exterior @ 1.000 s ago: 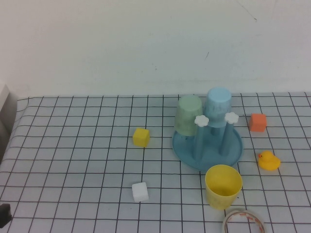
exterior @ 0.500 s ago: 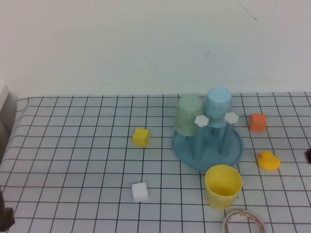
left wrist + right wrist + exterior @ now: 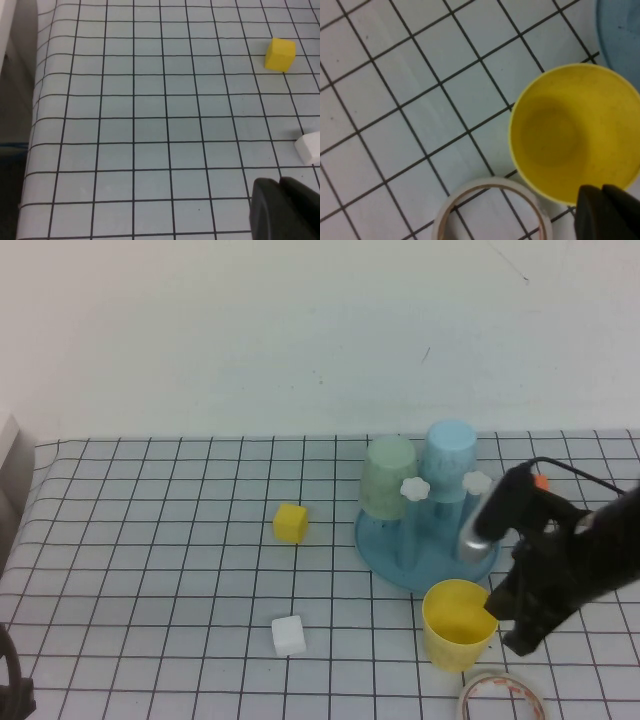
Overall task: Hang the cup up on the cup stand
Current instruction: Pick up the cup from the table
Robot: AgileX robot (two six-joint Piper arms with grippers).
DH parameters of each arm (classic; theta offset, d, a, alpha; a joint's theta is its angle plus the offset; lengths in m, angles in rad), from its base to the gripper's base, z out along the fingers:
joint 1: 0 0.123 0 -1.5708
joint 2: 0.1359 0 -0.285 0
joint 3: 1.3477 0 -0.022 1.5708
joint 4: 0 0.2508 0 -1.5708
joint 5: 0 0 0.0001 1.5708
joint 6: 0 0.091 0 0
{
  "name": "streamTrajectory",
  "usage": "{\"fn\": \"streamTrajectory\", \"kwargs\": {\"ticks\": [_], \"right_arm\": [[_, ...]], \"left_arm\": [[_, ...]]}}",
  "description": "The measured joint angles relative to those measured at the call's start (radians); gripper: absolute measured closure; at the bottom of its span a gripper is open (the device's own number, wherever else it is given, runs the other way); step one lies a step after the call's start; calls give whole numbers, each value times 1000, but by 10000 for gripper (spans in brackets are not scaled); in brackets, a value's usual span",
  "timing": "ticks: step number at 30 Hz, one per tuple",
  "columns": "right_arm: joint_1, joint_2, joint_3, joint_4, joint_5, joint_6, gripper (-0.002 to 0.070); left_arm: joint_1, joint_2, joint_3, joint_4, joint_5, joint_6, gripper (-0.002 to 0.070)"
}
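The yellow cup [image 3: 459,623] stands upright, mouth up, on the checked cloth just in front of the cup stand [image 3: 385,545]. The right wrist view looks down into the cup [image 3: 570,130]. The stand is a round blue dish with two free pegs topped by white caps [image 3: 415,488]. A pale green cup [image 3: 387,477] and a light blue cup [image 3: 448,458] hang upside down on it. My right gripper [image 3: 515,632] is shut and empty, close beside the yellow cup's right side [image 3: 602,200]. My left gripper [image 3: 279,187] is shut and empty, high above the table's front left corner [image 3: 12,690].
A tape roll [image 3: 500,698] lies right in front of the yellow cup, also seen in the right wrist view [image 3: 445,215]. A yellow cube [image 3: 290,523] and a white cube [image 3: 288,635] sit left of the stand. My right arm covers most of an orange cube [image 3: 541,481].
My right arm has come in from the right and now reaches down beside the yellow cup, covering the rubber duck. The cup and the stand have not moved.
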Motion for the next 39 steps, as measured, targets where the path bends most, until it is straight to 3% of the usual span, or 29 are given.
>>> {"fn": "streamTrajectory", "kwargs": {"ticks": [5, 14, 19, 25, 32, 39], "right_arm": [[8, 121, -116, -50, 39, 32, 640], [8, 265, -247, -110, 54, 53, 365], [8, 339, -267, -142, 48, 53, 338], [8, 385, -267, -145, 36, 53, 391], [8, 386, -268, -145, 33, 48, 634], [8, 355, -268, 3, 37, -14, 653]], "left_arm": [[0, 0, 0, -6, -13, 5, 676], [0, 0, 0, -94, -30, 81, 676], [0, 0, 0, -125, -30, 121, 677], [0, 0, 0, -150, -30, 137, 676], [0, 0, 0, -165, -65, 141, 676], [0, 39, 0, -167, -88, 141, 676]]}}
